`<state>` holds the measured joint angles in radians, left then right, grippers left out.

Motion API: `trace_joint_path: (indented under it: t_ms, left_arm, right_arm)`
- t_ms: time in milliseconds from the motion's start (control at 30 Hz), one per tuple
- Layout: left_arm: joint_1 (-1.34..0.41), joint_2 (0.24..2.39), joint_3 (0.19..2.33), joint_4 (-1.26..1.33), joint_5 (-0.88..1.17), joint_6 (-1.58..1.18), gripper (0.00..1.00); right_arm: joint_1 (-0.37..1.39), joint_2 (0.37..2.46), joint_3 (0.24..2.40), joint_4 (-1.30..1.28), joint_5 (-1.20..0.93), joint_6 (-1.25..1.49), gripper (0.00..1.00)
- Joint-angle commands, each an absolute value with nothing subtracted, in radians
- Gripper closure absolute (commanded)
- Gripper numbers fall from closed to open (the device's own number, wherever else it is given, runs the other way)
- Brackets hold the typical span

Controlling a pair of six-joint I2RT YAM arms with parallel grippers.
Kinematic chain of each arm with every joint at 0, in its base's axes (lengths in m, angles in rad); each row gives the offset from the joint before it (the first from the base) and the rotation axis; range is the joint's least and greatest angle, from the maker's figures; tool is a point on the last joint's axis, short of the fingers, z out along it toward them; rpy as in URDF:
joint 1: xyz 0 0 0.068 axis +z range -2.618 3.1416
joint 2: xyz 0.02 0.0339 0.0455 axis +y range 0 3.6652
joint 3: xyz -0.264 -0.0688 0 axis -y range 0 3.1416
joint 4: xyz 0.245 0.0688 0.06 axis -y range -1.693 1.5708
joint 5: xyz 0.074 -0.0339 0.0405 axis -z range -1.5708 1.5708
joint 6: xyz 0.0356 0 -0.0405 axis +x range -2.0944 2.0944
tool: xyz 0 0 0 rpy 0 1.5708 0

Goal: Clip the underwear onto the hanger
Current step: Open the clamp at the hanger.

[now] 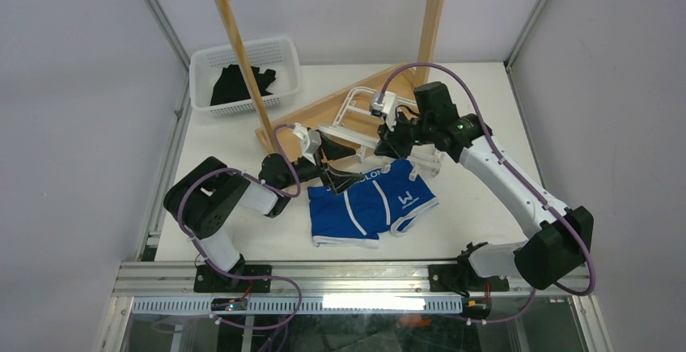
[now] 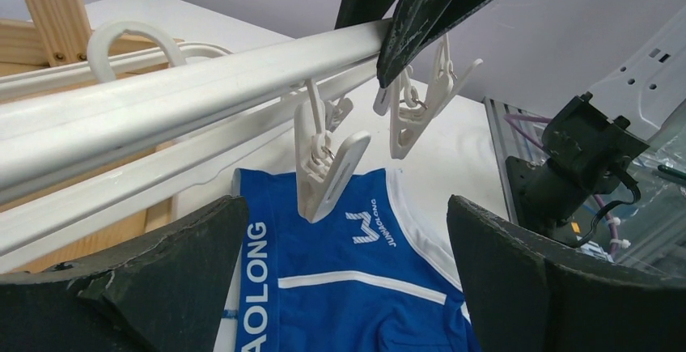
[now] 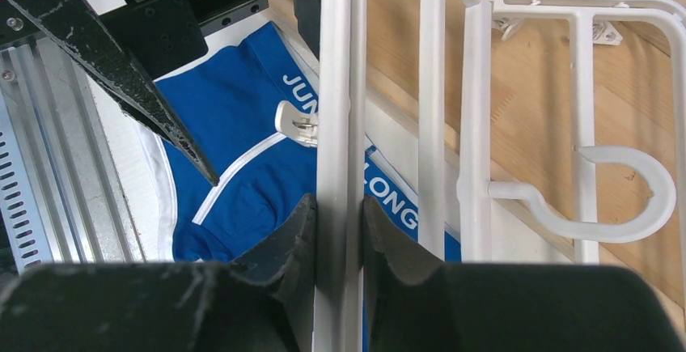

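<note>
While the right gripper [image 3: 340, 206] pinches one white bar of the hanger [image 3: 477, 125] between its fingers [image 3: 283, 255], low in the centre of the right wrist view, the left gripper [image 2: 344, 214] has its fingers [image 2: 162, 287] spread wide. One finger sits in each lower corner of the left wrist view, and they hold nothing.

The underwear [image 1: 372, 204] lies flat on the table [image 1: 461, 214], just below the middle of the top view, with its lettered waistband turned toward the hanger. The hanger is held up above that waistband, and its far side is over the wooden base [image 1: 315, 113] of the rack [image 1: 239, 44] at centre frame.

In the left wrist view, two bars run from the left edge up to the top centre, where a dark finger of the right gripper comes down on them. Several clips hang from the bars. The nearest clip [image 2: 323, 170], at centre frame, dangles with its tip in front of the waistband's top edge; I cannot tell whether it touches the cloth. Another clip [image 2: 412, 117] hangs just to its right and higher. The hook [image 2: 129, 36] shows in the upper left of that view.

In the upper left of the top view, a white basket [image 1: 201, 85] holds a black garment [image 1: 239, 85].
</note>
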<state>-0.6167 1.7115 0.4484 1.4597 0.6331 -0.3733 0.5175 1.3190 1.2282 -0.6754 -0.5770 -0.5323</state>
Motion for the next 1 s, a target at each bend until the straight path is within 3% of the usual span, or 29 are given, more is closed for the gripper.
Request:
trace_joint_path:
  t_ms: [0,967]
  left_arm:
    - [-0.625,1.679,0.503,1.735,0.622,-0.370,0.01]
    - [-0.652,1.709,0.630,1.736,0.704,-0.449,0.01]
  right_arm:
    - [0.523,1.261,1.246,-0.623,-0.673,-0.554,1.00]
    - [0.523,1.273,1.243,-0.632,-0.705,-0.561,1.00]
